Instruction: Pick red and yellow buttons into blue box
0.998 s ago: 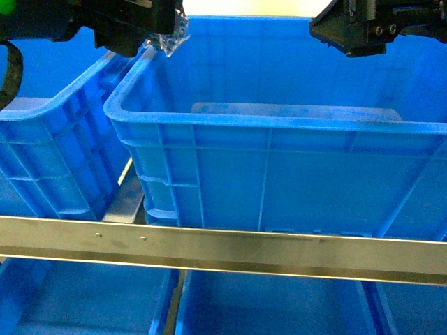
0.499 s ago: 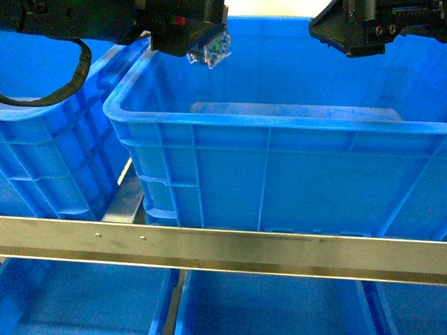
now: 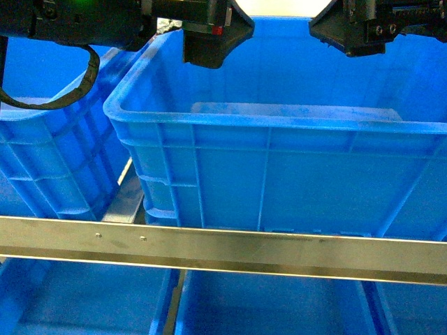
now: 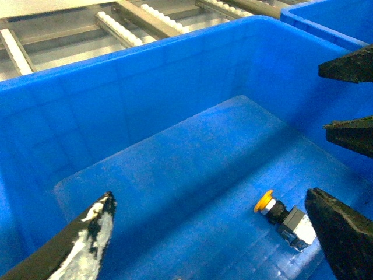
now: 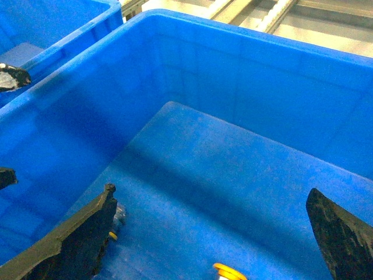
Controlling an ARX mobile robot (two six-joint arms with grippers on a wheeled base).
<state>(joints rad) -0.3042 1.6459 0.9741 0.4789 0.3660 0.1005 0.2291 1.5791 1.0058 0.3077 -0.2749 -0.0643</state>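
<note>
Since a second ago my left pincer (image 3: 211, 42) has swung in over the blue box (image 3: 279, 125), and the clear-based button it carried no longer shows in it.

Release looks done: from the left wrist its fingers (image 4: 87, 233) stand wide apart, holding nothing, and a yellow button (image 4: 282, 214) lies on the box floor. I see no red cap anywhere, so I can't confirm it. My right pincer (image 3: 349, 31) hangs over the box too, spread and empty. Next I judge: lift clear, check for red.

warehouse line, roller conveyor (image 4: 116, 23), blue crates (image 3: 279, 160)
</note>
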